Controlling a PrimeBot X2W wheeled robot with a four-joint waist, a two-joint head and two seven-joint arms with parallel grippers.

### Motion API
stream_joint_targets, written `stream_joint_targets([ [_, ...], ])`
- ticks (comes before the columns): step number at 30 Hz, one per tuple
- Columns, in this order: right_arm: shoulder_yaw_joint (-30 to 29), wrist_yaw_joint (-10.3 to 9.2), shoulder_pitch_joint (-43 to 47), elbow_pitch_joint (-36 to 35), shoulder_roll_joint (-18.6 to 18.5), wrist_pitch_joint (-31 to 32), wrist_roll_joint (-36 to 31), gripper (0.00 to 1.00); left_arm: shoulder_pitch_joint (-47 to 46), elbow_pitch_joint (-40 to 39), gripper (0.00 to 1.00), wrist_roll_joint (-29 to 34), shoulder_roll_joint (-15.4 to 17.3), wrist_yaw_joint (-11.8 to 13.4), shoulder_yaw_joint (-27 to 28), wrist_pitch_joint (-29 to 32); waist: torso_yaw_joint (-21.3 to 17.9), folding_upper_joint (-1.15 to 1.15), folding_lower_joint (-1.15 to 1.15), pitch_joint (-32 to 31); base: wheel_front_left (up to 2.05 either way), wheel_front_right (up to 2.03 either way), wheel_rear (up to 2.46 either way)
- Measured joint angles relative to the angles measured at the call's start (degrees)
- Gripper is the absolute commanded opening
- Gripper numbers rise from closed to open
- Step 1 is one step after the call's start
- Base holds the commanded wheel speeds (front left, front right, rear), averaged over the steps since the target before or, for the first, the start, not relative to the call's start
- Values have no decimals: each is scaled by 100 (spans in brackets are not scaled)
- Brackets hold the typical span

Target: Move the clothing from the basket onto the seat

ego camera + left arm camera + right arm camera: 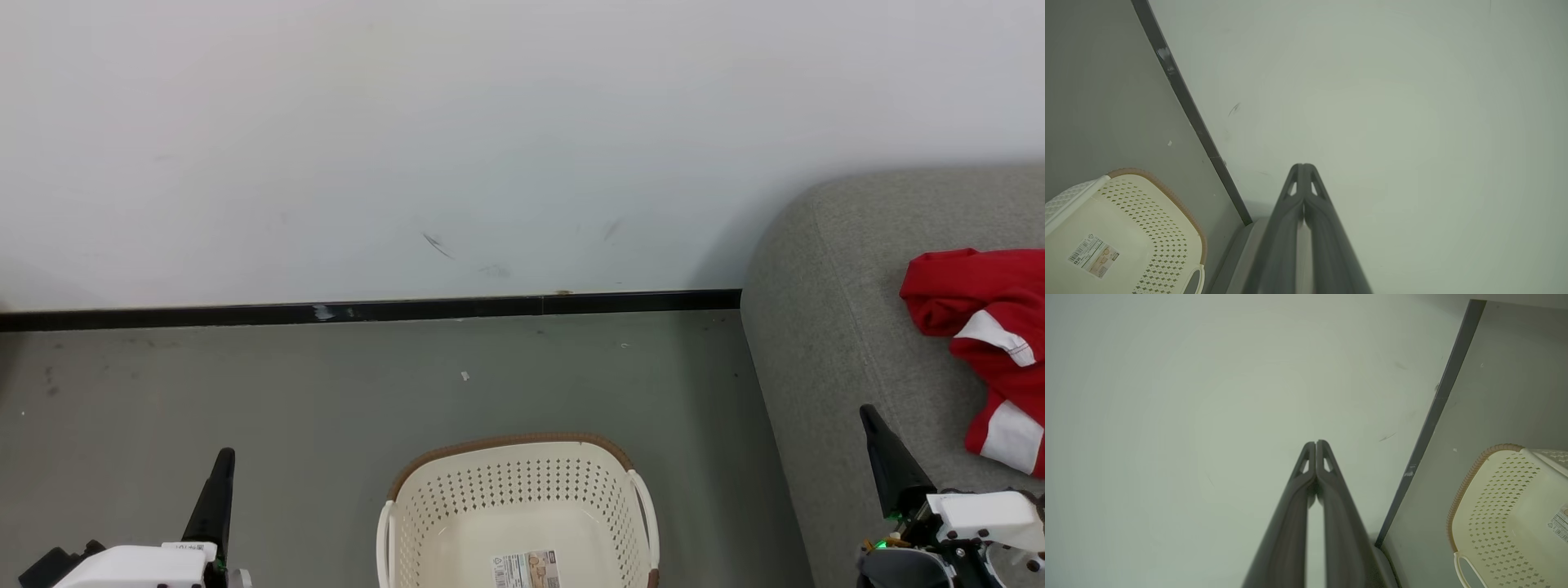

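Between our two pairs of jaws stands the basket (506, 482), with a paper label (526, 569) flat on its bottom. It sits right of the left gripper (224, 461) and left of the right gripper (872, 423), apart from both. The clothing (980, 318) lies crumpled on the seat (816, 343), just right of the right jaws and somewhat beyond their tips.

Ahead of both pairs of jaws we see a grey floor (245, 384) with a small white scrap (464, 376). A black baseboard (367, 311) runs below a pale wall (408, 122) that bears faint scuff marks (437, 245). The seat's rounded corner rises beside the wall, beyond the right jaws.

Both our grippers point forward toward the wall. Each pair of long dark fingers is pressed together, tip against tip, with only a narrow slit lower down. The right jaws show against the seat's near part, the left jaws against the floor.
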Motion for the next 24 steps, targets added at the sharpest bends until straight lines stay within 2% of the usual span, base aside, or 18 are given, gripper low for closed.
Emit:
stream_joint_targets([
  [7,-38,0,-53,96,-11,57,479,0,-85,26,0,-368,-25,-52,114,116,-18,0,0,3,0,0,0],
  [24,-40,0,-87,107,-14,57,485,0,-93,46,0,-368,-29,-69,120,116,-18,0,-1,3,0,0,0],
])
